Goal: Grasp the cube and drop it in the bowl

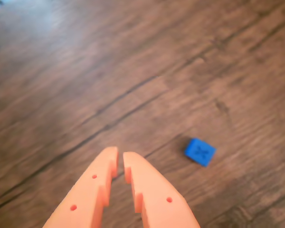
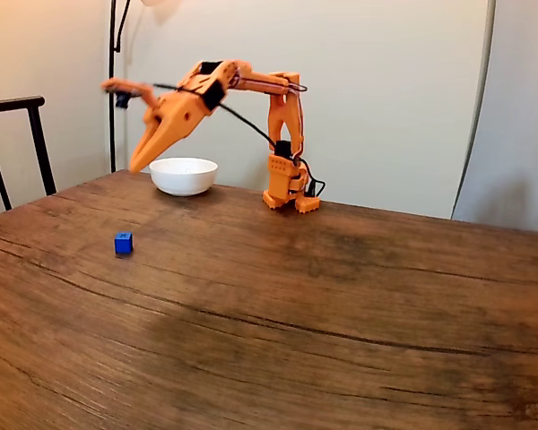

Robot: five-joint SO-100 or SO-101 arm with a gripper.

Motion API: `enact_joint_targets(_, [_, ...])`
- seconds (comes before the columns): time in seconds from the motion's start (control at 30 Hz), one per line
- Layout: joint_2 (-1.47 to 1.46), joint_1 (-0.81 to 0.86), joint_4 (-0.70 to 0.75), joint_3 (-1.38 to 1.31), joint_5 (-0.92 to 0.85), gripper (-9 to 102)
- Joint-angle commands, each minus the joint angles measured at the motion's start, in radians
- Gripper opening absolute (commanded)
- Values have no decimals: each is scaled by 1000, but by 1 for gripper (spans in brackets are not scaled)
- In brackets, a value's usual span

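The small blue cube point(image 1: 200, 151) lies on the wooden table, to the right of and slightly beyond my orange gripper point(image 1: 120, 158) in the wrist view. The fingers are nearly together with only a thin gap and nothing between them. In the fixed view the cube point(image 2: 123, 243) sits on the table's left part, well below my gripper point(image 2: 135, 167), which hangs in the air pointing down-left. The white bowl point(image 2: 183, 176) stands behind it at the back left, close to the gripper tip in this view.
The orange arm base point(image 2: 289, 186) stands at the table's back centre. A dark chair point(image 2: 18, 143) is at the far left beyond the table edge, and a lamp pole point(image 2: 113, 81) rises behind the bowl. Wide wooden tabletop point(image 2: 341, 313) spreads to the right and front.
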Motion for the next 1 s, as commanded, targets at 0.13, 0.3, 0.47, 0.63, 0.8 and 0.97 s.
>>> enact_joint_targets(0.13, [-54,57,-9,-89,-14,12])
enact_joint_targets(0.3, [-118,60,-8,-137,-14,28])
enact_joint_targets(0.47, [-186,55,-8,-138,-14,41])
enact_joint_targets(0.63, [-244,52,-8,-138,-14,47])
enact_joint_targets(0.8, [-281,58,-9,-138,-41,48])
enact_joint_targets(0.97, [-316,60,-8,-138,-114,48])
